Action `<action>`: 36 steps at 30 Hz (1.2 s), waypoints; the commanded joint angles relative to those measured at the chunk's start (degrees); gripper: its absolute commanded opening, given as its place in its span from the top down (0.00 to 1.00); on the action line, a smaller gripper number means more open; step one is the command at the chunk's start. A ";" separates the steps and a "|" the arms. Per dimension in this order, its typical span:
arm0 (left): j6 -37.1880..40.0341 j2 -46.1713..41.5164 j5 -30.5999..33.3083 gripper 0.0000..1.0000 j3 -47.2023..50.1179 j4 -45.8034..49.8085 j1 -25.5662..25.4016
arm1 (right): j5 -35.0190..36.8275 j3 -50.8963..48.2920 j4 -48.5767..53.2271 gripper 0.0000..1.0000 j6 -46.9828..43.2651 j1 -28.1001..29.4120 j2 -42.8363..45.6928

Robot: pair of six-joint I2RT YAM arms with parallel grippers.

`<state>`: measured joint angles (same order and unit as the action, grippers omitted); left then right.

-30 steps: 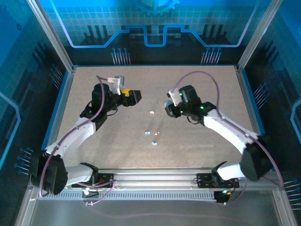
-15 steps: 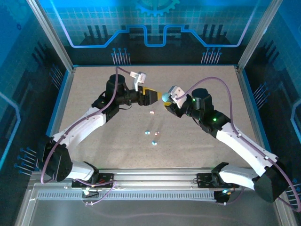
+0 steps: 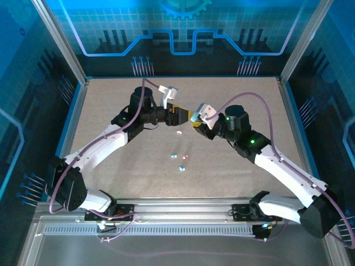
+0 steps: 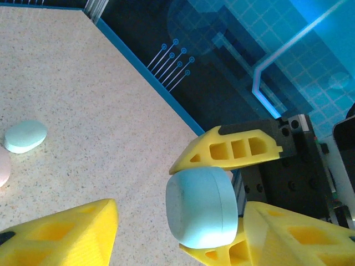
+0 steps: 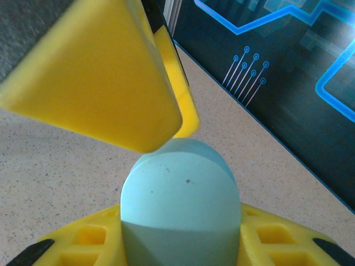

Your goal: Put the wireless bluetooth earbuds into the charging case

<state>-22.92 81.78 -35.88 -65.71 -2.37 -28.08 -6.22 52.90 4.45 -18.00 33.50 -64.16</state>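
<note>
1. Versus a second ago, the left gripper (image 3: pixel 186 115) has swung right to meet the right gripper (image 3: pixel 196 119), and its jaws are narrower.
2. Right gripper clamps the teal charging case (image 5: pixel 180 205); left jaws half-open, straddling it, gap visible.
3. Case long axis roughly left-right, rounded end pointing left.
4. Earbuds (image 3: pixel 173 155) lie loose on the table (image 3: pixel 111 111), nearer than both grippers.

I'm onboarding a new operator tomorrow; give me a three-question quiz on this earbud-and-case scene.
1. True or false: the light teal pebble-shaped charging case lies on the speckled beige table.
2. Which gripper is clamped on that case? A) left B) right C) neither
3. Fill in: the tiny pink and teal earbuds lie ___ the arm bases than the case does.
Key: 1 false, it is held up. 2 B, the right gripper; the left gripper stands open around it. 3 nearer.
</note>
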 commanded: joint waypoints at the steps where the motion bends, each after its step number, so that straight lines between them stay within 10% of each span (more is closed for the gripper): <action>1: 2.15 0.90 -1.78 0.41 -2.70 2.35 -0.64 | 0.59 -0.01 -2.94 0.67 -1.60 1.26 1.06; 13: 3.04 2.57 -1.98 0.43 -4.24 4.30 -1.67 | 0.95 1.65 -1.84 0.66 -2.37 2.51 -0.05; 21: 2.60 3.48 -1.67 0.81 -5.56 4.75 -2.07 | 3.89 1.54 -3.17 0.64 -3.14 3.59 0.28; 36: -6.90 2.22 -4.59 0.80 -1.48 -3.54 -0.10 | 2.96 -12.77 -24.65 0.47 -0.35 1.22 4.75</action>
<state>-27.29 84.51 -38.63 -67.33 -2.96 -28.71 -1.96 40.34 -12.78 -19.27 35.40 -60.97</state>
